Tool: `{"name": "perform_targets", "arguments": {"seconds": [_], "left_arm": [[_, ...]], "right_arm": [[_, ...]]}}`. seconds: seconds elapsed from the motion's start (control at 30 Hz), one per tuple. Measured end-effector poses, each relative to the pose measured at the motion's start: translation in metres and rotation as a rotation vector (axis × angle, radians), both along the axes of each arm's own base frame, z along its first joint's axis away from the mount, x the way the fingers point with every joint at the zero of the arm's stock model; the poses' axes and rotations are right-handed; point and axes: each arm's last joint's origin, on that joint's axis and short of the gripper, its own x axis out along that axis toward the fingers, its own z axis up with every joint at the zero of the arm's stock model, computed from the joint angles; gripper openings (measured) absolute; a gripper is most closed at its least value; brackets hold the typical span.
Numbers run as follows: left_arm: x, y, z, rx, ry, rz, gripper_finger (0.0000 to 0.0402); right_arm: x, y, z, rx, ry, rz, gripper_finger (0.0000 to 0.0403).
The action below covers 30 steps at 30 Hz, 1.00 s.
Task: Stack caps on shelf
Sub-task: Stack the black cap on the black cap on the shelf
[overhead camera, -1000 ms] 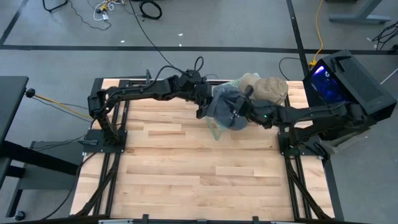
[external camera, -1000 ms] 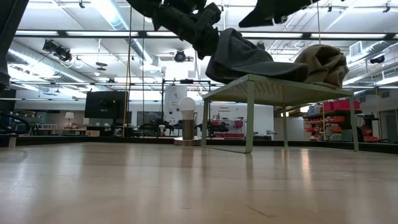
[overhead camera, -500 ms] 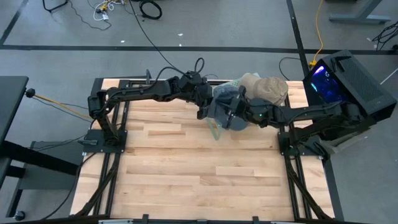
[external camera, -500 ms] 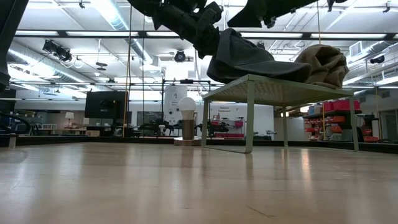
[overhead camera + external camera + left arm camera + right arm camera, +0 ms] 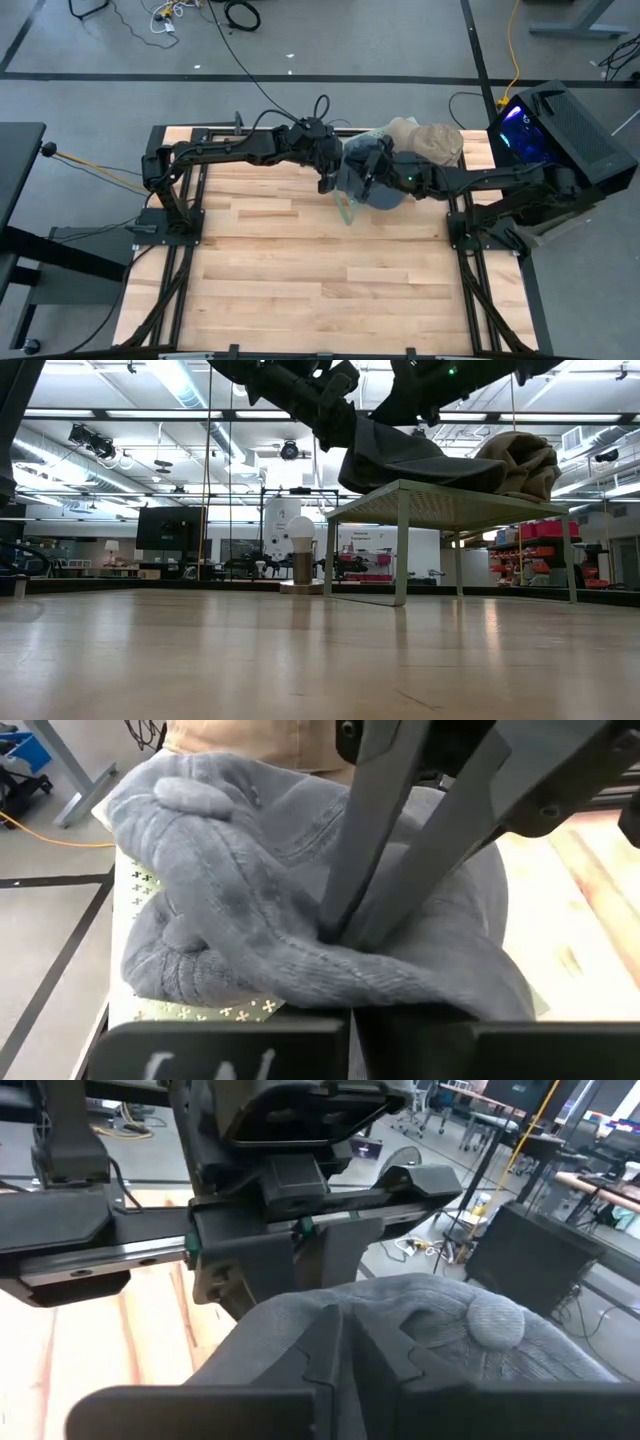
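I see the pale green shelf (image 5: pixel 440 495) standing at the far edge of the wooden tabletop (image 5: pixel 320 270), toward twelve o'clock and a little to the right of centre. On it I count one slate-grey cap (image 5: pixel 362 180) and a bundle of tan caps (image 5: pixel 428 142); how many tan ones are in the bundle I cannot tell. In the low view the grey cap lies with its long axis along the shelf, its brim reaching toward three o'clock and touching the tan bundle, its crown lifted at the nine o'clock end. My left tool (image 5: pixel 345 925) is closed, its fingers pressing against the grey cap's crown. My right tool (image 5: pixel 345 1335) is nearly closed and sits against the same cap; whether it grips the fabric I cannot tell. From above, both arms cover much of the cap and the shelf, so only a corner of the shelf shows.
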Motion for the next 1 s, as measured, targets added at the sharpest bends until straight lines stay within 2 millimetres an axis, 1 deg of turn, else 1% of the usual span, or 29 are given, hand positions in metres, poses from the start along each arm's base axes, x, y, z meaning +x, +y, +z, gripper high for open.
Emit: {"name": "perform_targets", "arguments": {"seconds": [0.27,0.37,0.53,0.63,0.77,0.9,1.0], "left_arm": [[-0.002,-0.001,0.002,-0.018,0.009,0.003,0.0015],[-0.010,-0.002,0.010,-0.015,0.013,0.009,0.0016],[-0.022,-0.003,0.020,-0.004,0.037,0.103,0.0021],[-0.027,-0.003,0.024,0.005,0.064,0.132,0.0043],[-0.032,-0.004,0.028,-0.009,0.062,0.147,0.0088],[-0.043,-0.009,0.045,0.021,0.025,0.132,0.0124],[-0.055,-0.014,0.062,0.040,-0.019,0.137,0.0137]], "right_arm": [[0.000,0.002,0.000,0.023,-0.005,0.049,0.0029],[-0.001,0.002,-0.001,0.026,0.006,0.051,0.0029],[-0.002,0.002,-0.004,0.050,0.031,0.044,0.0029],[-0.002,0.002,-0.004,0.055,0.031,0.044,0.0029],[-0.002,0.002,-0.004,0.055,0.031,0.045,0.0029],[-0.003,0.004,-0.002,0.058,0.022,0.063,0.0029],[-0.008,0.010,0.005,0.052,-0.002,0.086,0.0029]]}}
